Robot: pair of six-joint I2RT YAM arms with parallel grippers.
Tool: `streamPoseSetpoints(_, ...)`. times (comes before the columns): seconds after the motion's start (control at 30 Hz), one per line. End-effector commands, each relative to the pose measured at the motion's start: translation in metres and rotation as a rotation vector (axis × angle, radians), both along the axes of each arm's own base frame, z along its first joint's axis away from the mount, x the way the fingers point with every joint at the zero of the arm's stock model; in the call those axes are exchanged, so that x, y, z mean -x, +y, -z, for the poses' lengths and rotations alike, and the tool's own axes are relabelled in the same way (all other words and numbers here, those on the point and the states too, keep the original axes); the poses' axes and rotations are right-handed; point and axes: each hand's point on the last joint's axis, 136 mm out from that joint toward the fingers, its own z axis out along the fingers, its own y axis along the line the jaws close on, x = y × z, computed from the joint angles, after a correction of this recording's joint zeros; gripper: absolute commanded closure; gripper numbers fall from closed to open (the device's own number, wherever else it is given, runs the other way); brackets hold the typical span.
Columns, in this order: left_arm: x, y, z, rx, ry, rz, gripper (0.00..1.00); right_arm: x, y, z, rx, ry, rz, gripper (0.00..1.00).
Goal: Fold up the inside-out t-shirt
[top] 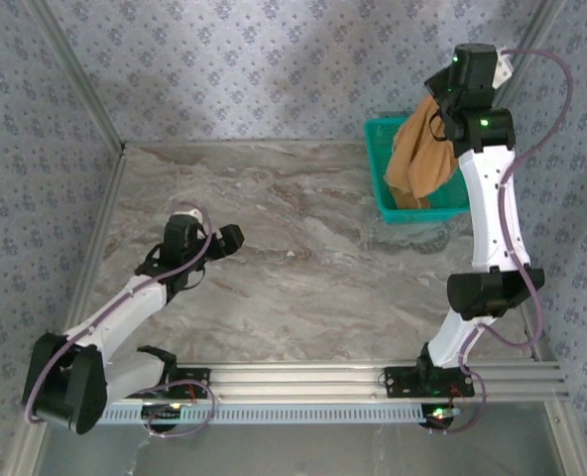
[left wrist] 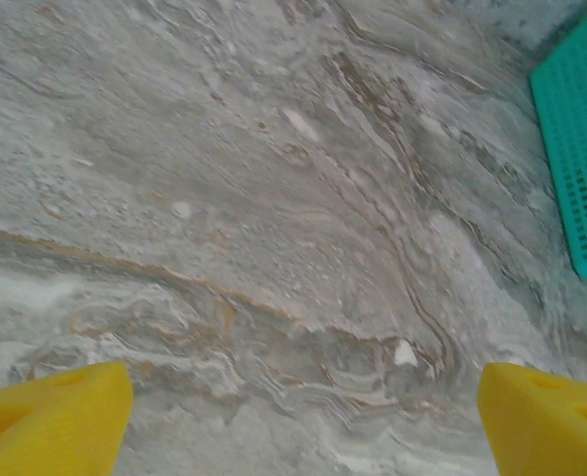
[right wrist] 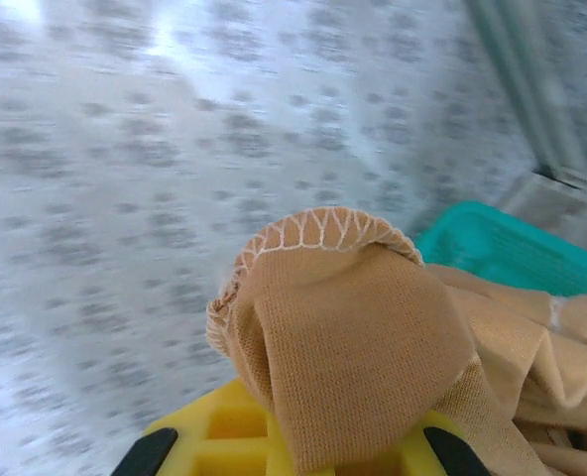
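The inside-out t-shirt (top: 422,157) is tan-orange and hangs bunched from my right gripper (top: 440,107), high over the teal basket (top: 383,169). In the right wrist view a stitched hem of the t-shirt (right wrist: 353,327) bulges out over my yellow fingers (right wrist: 224,436), which are shut on the cloth; its lower part trails down into the basket (right wrist: 502,248). My left gripper (top: 229,238) is low over the marble table at the left, far from the shirt. Its yellow fingertips (left wrist: 51,416) stand wide apart with bare marble between them.
The marble table (top: 293,258) spreads between the arms. The teal basket (left wrist: 581,149) sits at the back right by the patterned wall. A metal frame rail (top: 85,268) runs along the table's left edge, and the arms' mounting rail (top: 373,382) lies along the near edge.
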Motion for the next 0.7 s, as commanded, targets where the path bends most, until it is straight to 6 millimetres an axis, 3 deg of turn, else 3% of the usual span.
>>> streamPoseSetpoints(0.0, 0.018, -0.001, -0.001, 0.009, 0.009, 0.032, 0.1, 0.05, 0.032, -0.104, 0.085, -0.267, -0.144, 1.0)
streamPoseSetpoints(0.1, 0.027, 0.006, -0.007, -0.014, -0.001, 0.021, 0.1, 0.086, 0.058, -0.149, 0.108, -0.407, -0.233, 1.0)
streamPoseSetpoints(0.17, 0.031, 0.012, -0.012, -0.036, -0.009, 0.014, 0.1, 0.104, 0.078, -0.166, 0.104, -0.467, -0.312, 1.0)
streamPoseSetpoints(0.27, 0.037, 0.017, -0.017, -0.056, -0.022, 0.009, 0.1, 0.125, 0.113, -0.18, 0.083, -0.514, -0.454, 1.0)
streamPoseSetpoints(0.37, 0.042, 0.02, -0.018, -0.064, -0.021, 0.011, 0.1, 0.139, 0.154, -0.18, 0.06, -0.519, -0.594, 1.0)
streamPoseSetpoints(0.5, 0.046, 0.021, -0.016, -0.068, -0.012, 0.014, 0.1, 0.143, 0.21, -0.152, 0.1, -0.452, -0.731, 1.0)
streamPoseSetpoints(0.57, 0.047, 0.021, -0.016, -0.071, -0.006, 0.019, 0.1, 0.136, 0.238, -0.124, 0.12, -0.38, -0.776, 1.0)
streamPoseSetpoints(0.67, 0.05, 0.02, -0.015, -0.076, 0.006, 0.034, 0.1, 0.109, 0.267, -0.056, 0.158, -0.209, -0.779, 1.0)
